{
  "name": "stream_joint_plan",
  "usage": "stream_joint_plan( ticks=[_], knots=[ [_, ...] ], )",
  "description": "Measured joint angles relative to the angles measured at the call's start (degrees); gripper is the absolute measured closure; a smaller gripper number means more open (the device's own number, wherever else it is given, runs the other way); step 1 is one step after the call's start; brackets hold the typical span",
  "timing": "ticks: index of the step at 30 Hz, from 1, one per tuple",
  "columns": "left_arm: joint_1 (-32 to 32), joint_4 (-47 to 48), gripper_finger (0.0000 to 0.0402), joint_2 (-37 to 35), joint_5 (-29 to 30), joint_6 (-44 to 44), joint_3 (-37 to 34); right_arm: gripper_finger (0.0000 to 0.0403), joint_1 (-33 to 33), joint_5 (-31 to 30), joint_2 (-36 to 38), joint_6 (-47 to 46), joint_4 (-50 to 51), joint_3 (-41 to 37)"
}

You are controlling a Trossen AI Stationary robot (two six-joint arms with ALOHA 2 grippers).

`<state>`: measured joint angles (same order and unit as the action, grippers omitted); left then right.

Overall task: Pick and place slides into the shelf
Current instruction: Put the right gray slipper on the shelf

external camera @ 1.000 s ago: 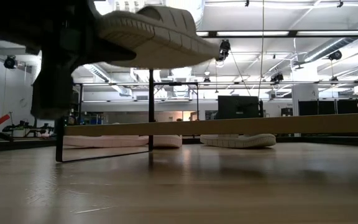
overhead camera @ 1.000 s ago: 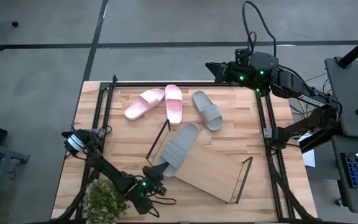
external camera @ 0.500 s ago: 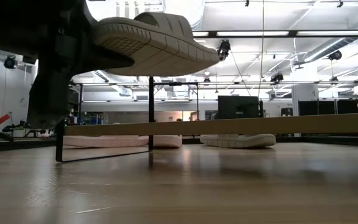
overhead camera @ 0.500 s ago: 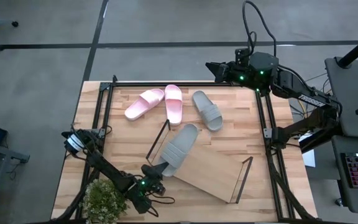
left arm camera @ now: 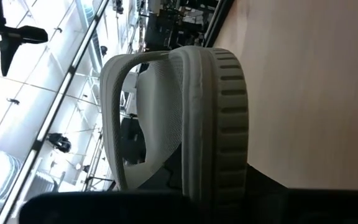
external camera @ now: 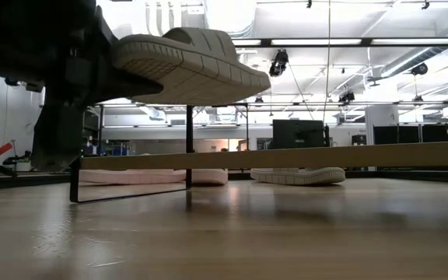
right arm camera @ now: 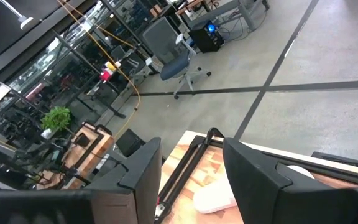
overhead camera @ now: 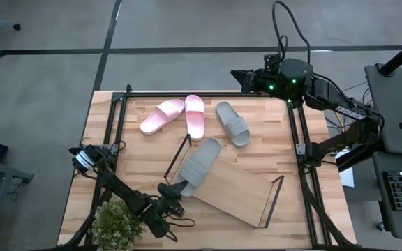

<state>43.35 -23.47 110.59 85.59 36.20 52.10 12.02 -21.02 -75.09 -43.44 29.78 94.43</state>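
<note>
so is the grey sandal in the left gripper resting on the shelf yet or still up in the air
In the air. In the low view the grey sandal hangs clear above the shelf board, gripped at its toe end by the left gripper.

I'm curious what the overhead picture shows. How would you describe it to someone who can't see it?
From above, the left gripper holds a grey slide over one end of the wooden shelf. Two pink slides and another grey slide lie on the table beyond it, and the right gripper waits at the far edge.

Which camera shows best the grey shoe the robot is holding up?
The low view: the grey ribbed-strap slide hangs clear above the light-wood shelf board, held by the left tool. The high view shows its top, the left wrist view its sole edge; the right wrist view misses it.
</note>
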Motion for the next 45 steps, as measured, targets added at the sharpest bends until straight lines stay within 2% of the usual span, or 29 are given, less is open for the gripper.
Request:
stream_joint_plan(
  ticks=[2, 8, 12, 18, 25, 28, 33, 38, 42, 45],
  knots=[
    [0.0, -0.1, 0.0377, 0.0, 0.1, -0.1, 0.2, 0.0242, 0.0, 0.0, 0.0, 0.0, 0.0, 0.0],
    [0.2, 0.0, 0.0307, 0.0, -0.1, -0.1, 0.0, 0.0241, 0.0, 0.0, 0.0, 0.1, 0.0, 0.0],
    [0.3, -0.1, 0.0282, 0.0, -0.1, -1.5, 0.5, 0.0243, 0.0, 0.0, 0.0, 0.2, 0.0, 0.0],
    [1.1, 0.0, 0.0264, -0.4, -3.6, -1.6, 1.7, 0.0241, 0.0, 0.1, 0.0, 0.2, 0.0, 0.0],
    [2.0, 1.0, 0.0262, -3.2, -8.3, -4.4, 2.0, 0.0242, 0.0, 0.3, 0.2, 0.2, 0.0, 0.0],
    [2.1, 2.6, 0.0262, -3.9, -8.6, -4.8, 2.0, 0.0241, 0.0, 3.6, 0.2, 0.9, 0.0, 0.0],
    [2.1, 5.8, 0.0262, -4.0, -8.8, -10.5, 2.0, 0.0245, -1.0, 13.8, 0.3, 2.8, 0.7, -0.1],
    [2.1, 10.3, 0.0262, -3.9, -9.0, -14.7, 2.1, 0.0245, -4.1, 24.3, 0.3, 8.1, 6.9, -0.1],
    [2.0, 10.5, 0.0262, -3.9, -9.0, -15.0, 2.4, 0.0248, -9.2, 25.1, -0.1, 16.8, 11.4, -0.1],
    [2.0, 10.6, 0.0262, -3.9, -9.0, -15.0, 2.7, 0.0248, -13.9, 21.0, -1.5, 23.4, 14.3, -0.1]
  ],
)
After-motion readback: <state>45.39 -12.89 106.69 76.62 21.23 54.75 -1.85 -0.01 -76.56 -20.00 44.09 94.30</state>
